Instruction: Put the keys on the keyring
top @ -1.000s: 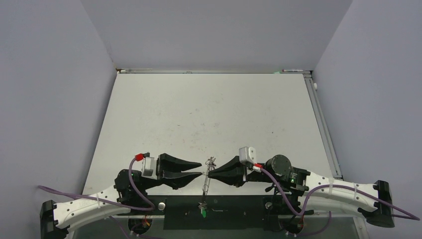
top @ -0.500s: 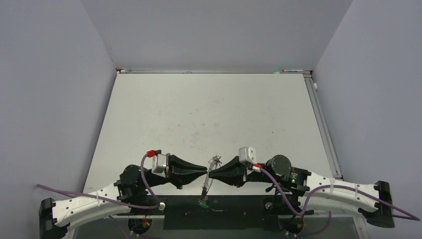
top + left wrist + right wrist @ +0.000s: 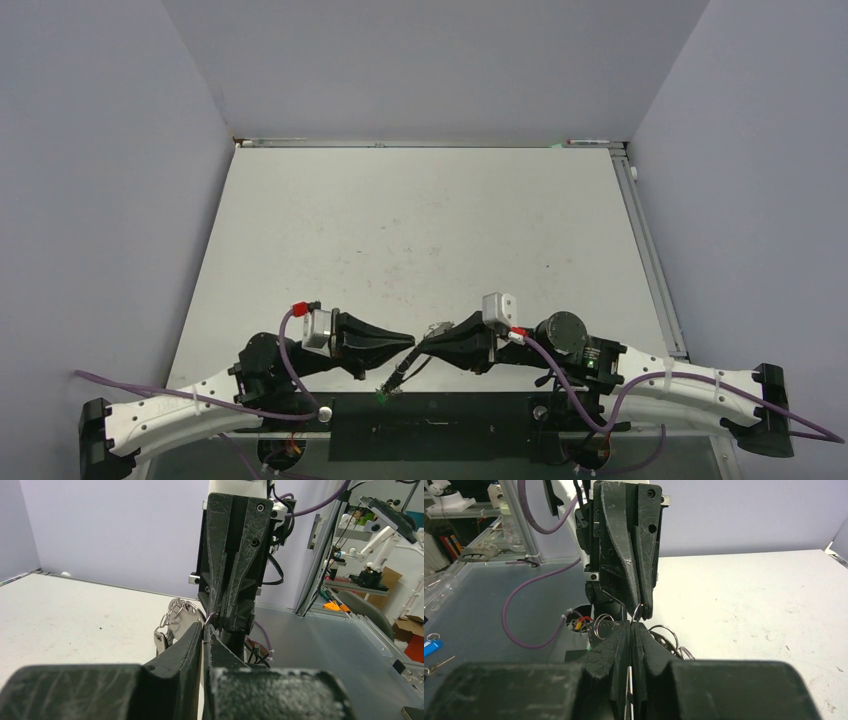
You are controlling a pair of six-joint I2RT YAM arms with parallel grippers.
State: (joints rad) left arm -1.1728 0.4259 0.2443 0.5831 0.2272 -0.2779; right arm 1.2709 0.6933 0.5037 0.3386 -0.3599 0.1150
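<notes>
1. Fingertips of the left gripper point(image 3: 408, 341) and the right gripper point(image 3: 424, 345) are seen meeting tip to tip low in the centre of the overhead view, at the near edge of the table point(image 3: 420, 220).
2. Both pairs of jaws are pressed tight together. The keyring point(image 3: 437, 328) is pinched by the right gripper, with its rings bunched just above that tip.
3. Only overhead is the chain point(image 3: 398, 376) shown, slanting down-left from the tips to a green-tagged key point(image 3: 382, 396) over the dark strip point(image 3: 470, 425).
4. In the left wrist view, rings and a silvery key point(image 3: 161, 640) are shown at centre left, where the overhead view gives only a blur.
5. In the right wrist view, a small wire loop point(image 3: 637, 611) is seen at the left gripper's tip. Whether it is clamped there cannot be told.
</notes>
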